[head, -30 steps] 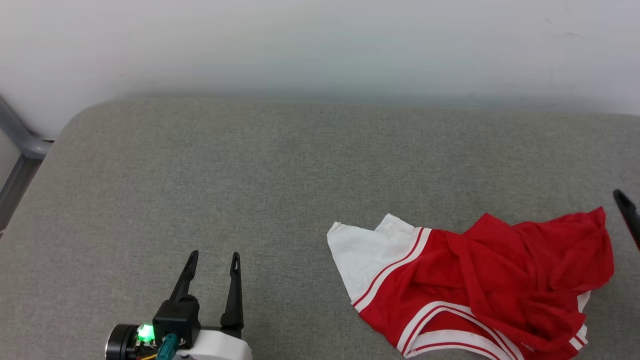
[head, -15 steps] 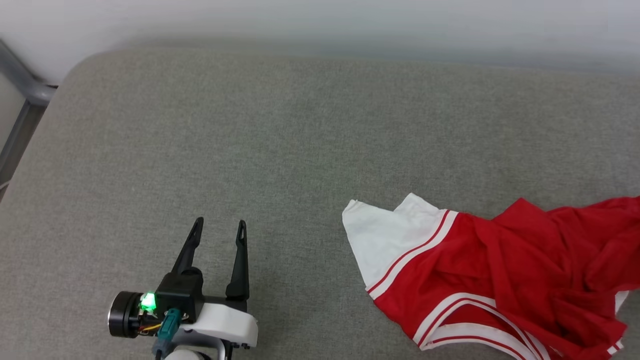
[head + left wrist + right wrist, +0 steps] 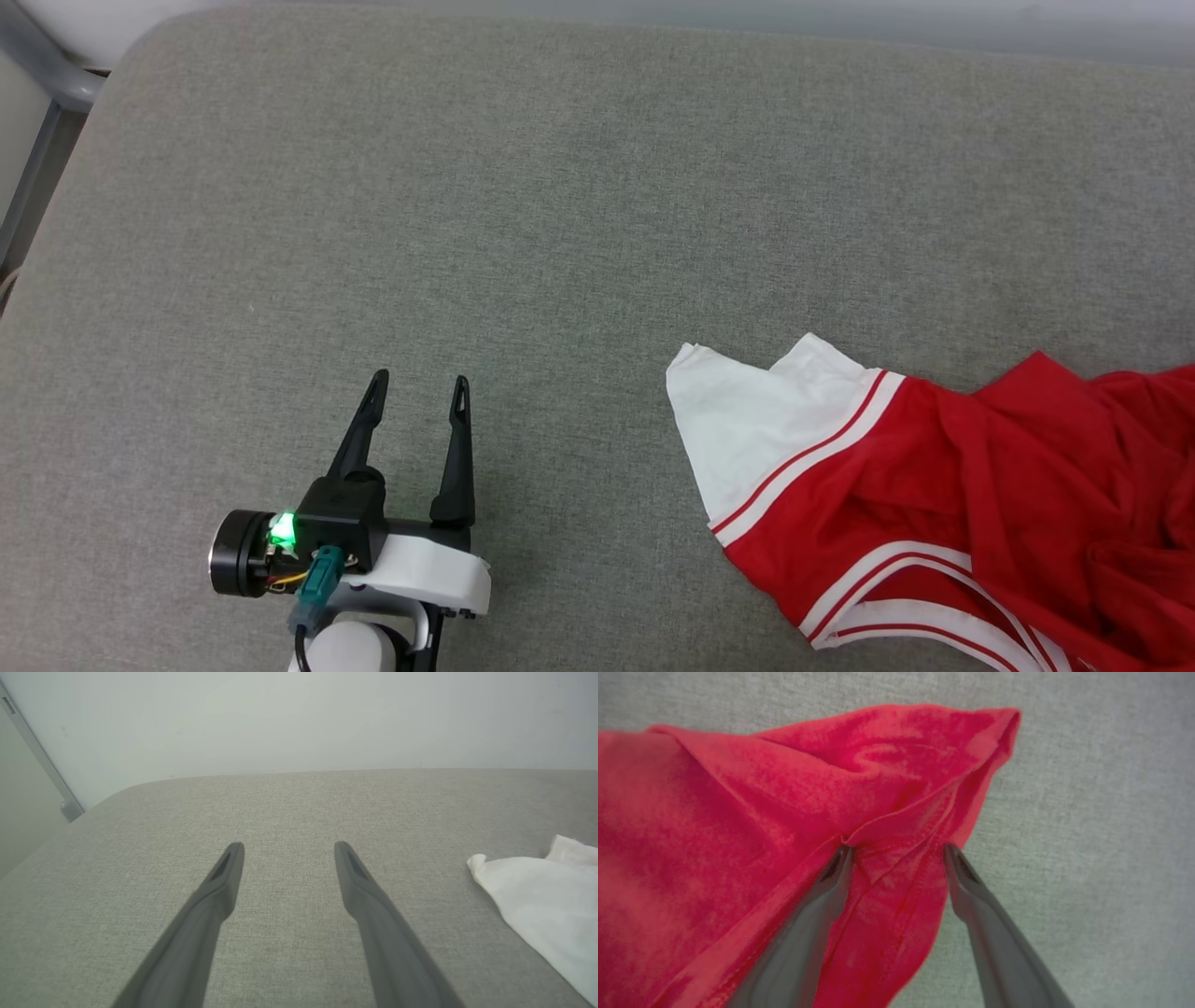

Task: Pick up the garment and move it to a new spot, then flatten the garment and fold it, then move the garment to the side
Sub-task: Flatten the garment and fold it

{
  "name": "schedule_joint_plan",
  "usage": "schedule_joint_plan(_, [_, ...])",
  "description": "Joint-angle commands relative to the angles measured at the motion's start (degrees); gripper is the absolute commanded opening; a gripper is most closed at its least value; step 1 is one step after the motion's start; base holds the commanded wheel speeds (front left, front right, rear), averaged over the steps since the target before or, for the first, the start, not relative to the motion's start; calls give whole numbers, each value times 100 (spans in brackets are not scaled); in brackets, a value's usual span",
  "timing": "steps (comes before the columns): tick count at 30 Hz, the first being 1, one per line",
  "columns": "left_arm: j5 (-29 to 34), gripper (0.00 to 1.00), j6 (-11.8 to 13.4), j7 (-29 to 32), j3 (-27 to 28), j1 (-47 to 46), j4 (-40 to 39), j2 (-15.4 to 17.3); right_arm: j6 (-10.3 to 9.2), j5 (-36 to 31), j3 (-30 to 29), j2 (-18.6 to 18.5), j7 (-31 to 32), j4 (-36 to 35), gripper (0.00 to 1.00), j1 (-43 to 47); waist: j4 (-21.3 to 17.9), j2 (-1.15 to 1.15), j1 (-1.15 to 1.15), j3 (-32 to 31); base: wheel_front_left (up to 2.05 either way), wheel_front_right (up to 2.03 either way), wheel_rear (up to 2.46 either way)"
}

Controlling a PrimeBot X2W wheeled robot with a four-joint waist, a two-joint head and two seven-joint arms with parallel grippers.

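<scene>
Note the garment (image 3: 934, 495) crumpled on the grey cushion (image 3: 560, 233) at the lower right of the head view, white sleeve (image 3: 747, 439) spread flat toward the middle, red body bunched and running off the right edge. Find the left gripper (image 3: 419, 378) well apart from it to the left, fingers spread wide over bare cushion, gripping nothing. Find the right gripper (image 3: 897, 851) spread just as wide, fingertips straddling a folded red hem near a corner of the garment, cloth lying between them but not clamped.
</scene>
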Motion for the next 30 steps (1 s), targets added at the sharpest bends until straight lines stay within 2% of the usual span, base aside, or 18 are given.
schedule_joint_plan(1, [-14, 100, 32, -13, 9, -84, 3, -6, -4, 47, 223, 266, 35, 281, 100, 194, -7, 0, 0, -1, 0, 0, 0])
schedule_joint_plan(2, [-19, 100, 38, -13, 14, -83, 15, -7, -3, 105, 269, 293, -33, 309, 100, 195, -21, 0, 0, -13, 0, 0, 0])
schedule_joint_plan(3, [-21, 100, 37, -13, 24, -80, 27, -7, -3, 161, 291, 310, -144, 313, 55, 172, -40, 0, 0, -32, 0, 0, 0])
schedule_joint_plan(4, [-20, 100, 45, -13, 32, -77, 38, -7, -3, 213, 281, 306, -275, 306, 1, 139, -60, 0, 0, -57, 0, 0, 0])
schedule_joint_plan(8, [7, 100, 31, -13, 38, -31, 76, -6, -6, 288, 194, 73, -996, 148, 0, 18, -129, 0, 0, -226, 0, 0, 0])
schedule_joint_plan(11, [20, 100, 26, -13, 41, 61, 106, -7, -6, 361, 99, -45, -1605, -146, 0, 19, -170, 0, 0, -404, 0, 0, 0])
schedule_joint_plan(15, [10, 100, 62, -13, 64, 210, 121, -6, -6, 394, 72, -164, -2117, -687, 0, 278, -234, 0, 0, -648, 0, 0, 0])
schedule_joint_plan(20, [-6, 100, 83, -13, 80, 397, 125, -7, -6, 444, -128, -236, -2315, -1539, 0, 600, -305, 0, 0, -857, 0, 0, 0])
schedule_joint_plan(26, [-29, 100, 98, -13, 62, 487, 98, -6, -6, 247, -387, 19, -2105, -2621, 0, 766, -305, 0, 0, -954, 0, 0, 0])
schedule_joint_plan(30, [-43, 100, 100, -13, 30, 458, 75, -6, -5, 78, -337, 184, -1904, -3089, 0, 587, -264, 0, 0, -928, 0, 0, 0])
